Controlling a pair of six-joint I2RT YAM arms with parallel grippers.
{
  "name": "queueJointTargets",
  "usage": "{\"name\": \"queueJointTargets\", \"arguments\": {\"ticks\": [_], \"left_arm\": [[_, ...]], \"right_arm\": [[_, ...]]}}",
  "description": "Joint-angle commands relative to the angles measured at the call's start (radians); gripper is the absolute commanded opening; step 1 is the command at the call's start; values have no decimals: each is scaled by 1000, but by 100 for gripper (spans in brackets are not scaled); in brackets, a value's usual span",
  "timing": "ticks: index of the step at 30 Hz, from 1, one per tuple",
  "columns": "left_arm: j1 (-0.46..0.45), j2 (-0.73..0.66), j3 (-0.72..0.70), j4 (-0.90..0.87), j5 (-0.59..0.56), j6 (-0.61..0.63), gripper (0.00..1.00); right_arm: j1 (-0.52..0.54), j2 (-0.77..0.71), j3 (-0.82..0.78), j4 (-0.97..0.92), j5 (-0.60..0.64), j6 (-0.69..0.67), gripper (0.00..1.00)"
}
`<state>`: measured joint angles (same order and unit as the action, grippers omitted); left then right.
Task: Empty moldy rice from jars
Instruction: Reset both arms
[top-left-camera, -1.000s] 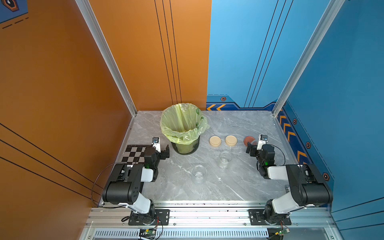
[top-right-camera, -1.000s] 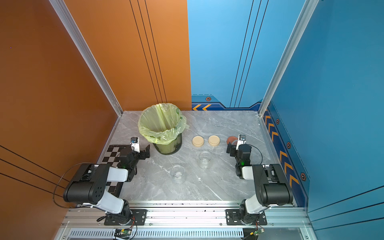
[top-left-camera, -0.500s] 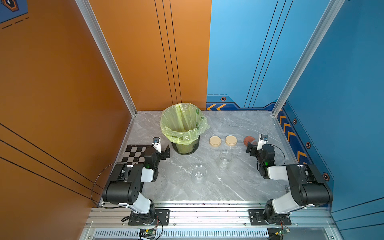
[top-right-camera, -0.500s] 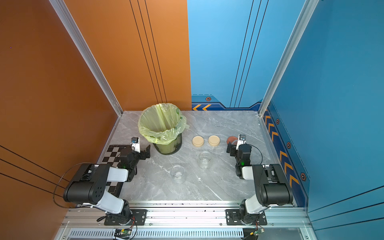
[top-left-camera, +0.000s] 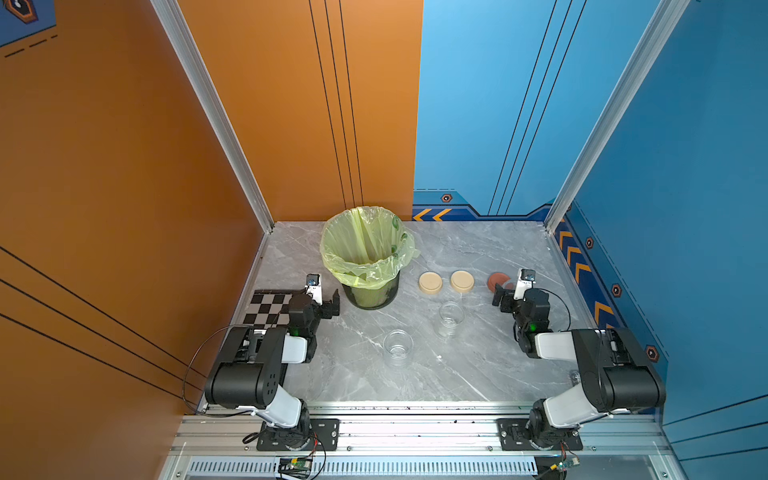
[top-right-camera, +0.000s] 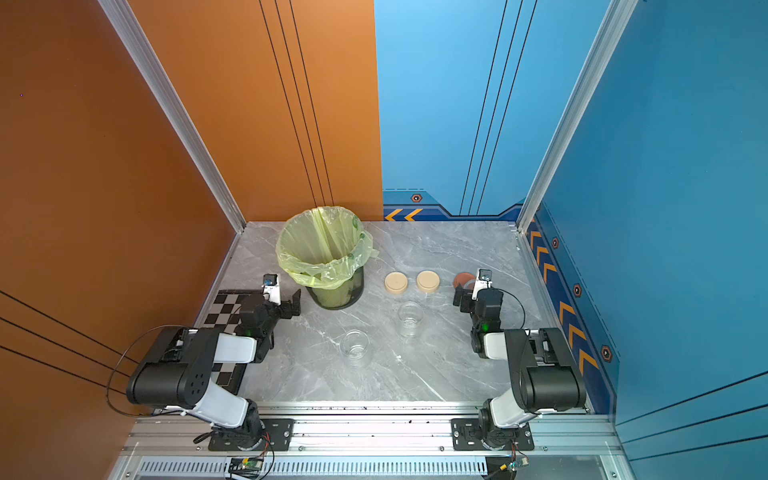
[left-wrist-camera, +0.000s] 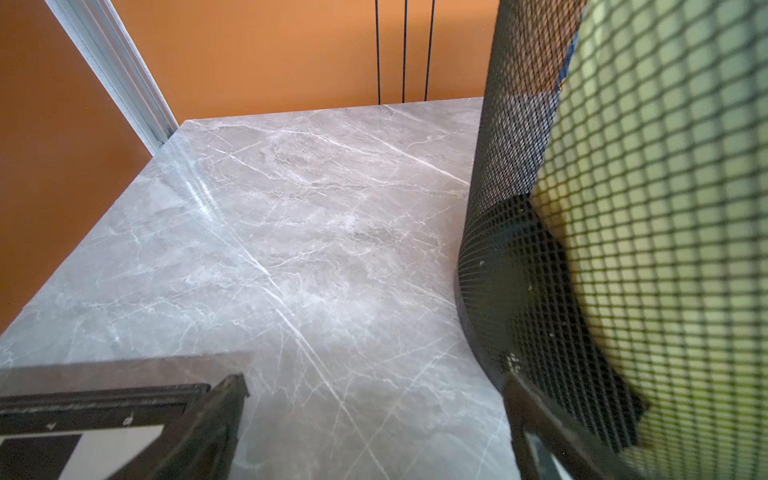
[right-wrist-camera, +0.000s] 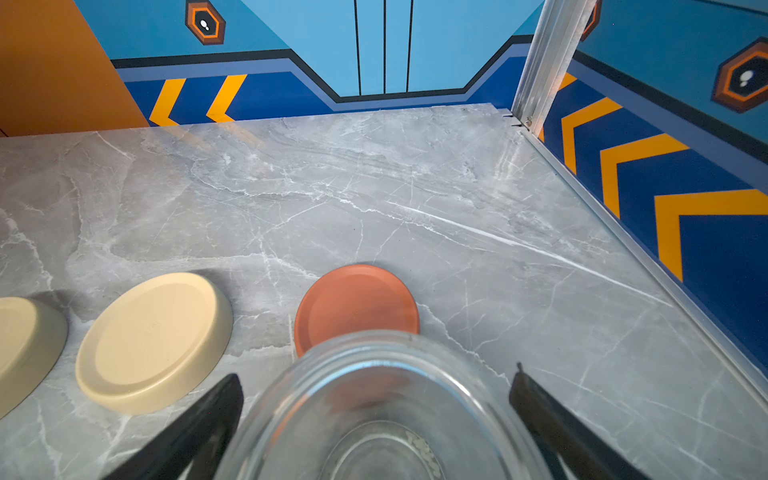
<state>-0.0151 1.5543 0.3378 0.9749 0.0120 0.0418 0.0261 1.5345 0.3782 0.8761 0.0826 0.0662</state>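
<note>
Grey marble table (top-left-camera: 478, 257) is filling the booth floor, and the mesh bin (top-left-camera: 371, 293) with its green bag (top-left-camera: 361, 245) is standing at the back left. Both arms are lying low at the sides. The left gripper (left-wrist-camera: 374, 384) is hanging just beside the bin wall, jaws spread wide on nothing, with the checkerboard (top-left-camera: 270, 307) beside it. The right gripper (right-wrist-camera: 376, 376) is also sitting with jaws spread, flanking the third jar (right-wrist-camera: 374, 419), a sliver of gap showing on each side. The far jar (top-left-camera: 451, 318) and near jar (top-left-camera: 398, 348) are standing lidless mid-table. Two beige lids (top-left-camera: 430, 282) (top-left-camera: 462, 281) are lying behind them, and the red lid (right-wrist-camera: 357, 303) is lying just beyond the third jar. Rice (right-wrist-camera: 422, 451): only a few pale grains are showing on that jar's floor.
</note>
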Motion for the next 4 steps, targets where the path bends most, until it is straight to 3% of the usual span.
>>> {"name": "queueJointTargets", "arguments": {"ticks": [1,4], "left_arm": [[6,12,24,-13,16,8,98],[6,10,25,-20,6,2,98]], "right_arm": [[-5,9,-6,26,6,-10,100],[-5,9,-5,26,7,-9,100]]}}
